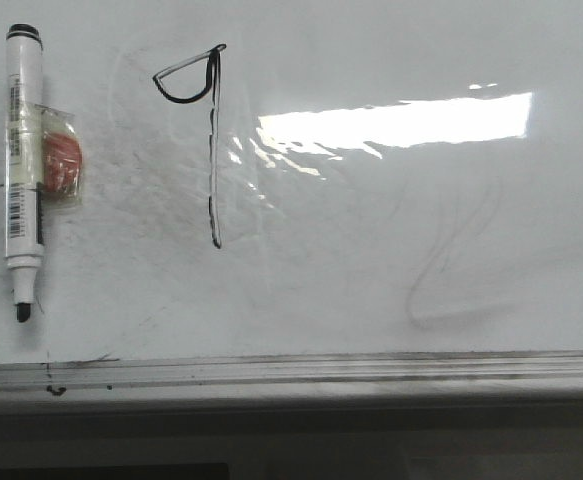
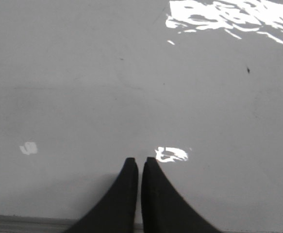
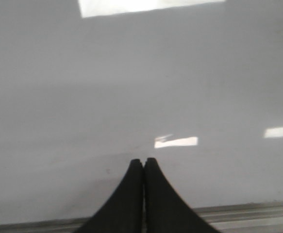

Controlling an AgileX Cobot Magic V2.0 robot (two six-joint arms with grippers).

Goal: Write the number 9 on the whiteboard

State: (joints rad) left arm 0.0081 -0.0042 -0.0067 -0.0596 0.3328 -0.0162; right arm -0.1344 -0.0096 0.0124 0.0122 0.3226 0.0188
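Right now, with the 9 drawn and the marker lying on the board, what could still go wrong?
1. The marker lies uncapped, tip bare, so it may dry out or stain the whiteboard if nudged.
2. The number 9 is fresh ink; a passing gripper could smear it.
3. A faint grey squiggle beside it might confuse a reader.

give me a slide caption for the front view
Finished number 9 on the whiteboard, uncapped marker lying at left.
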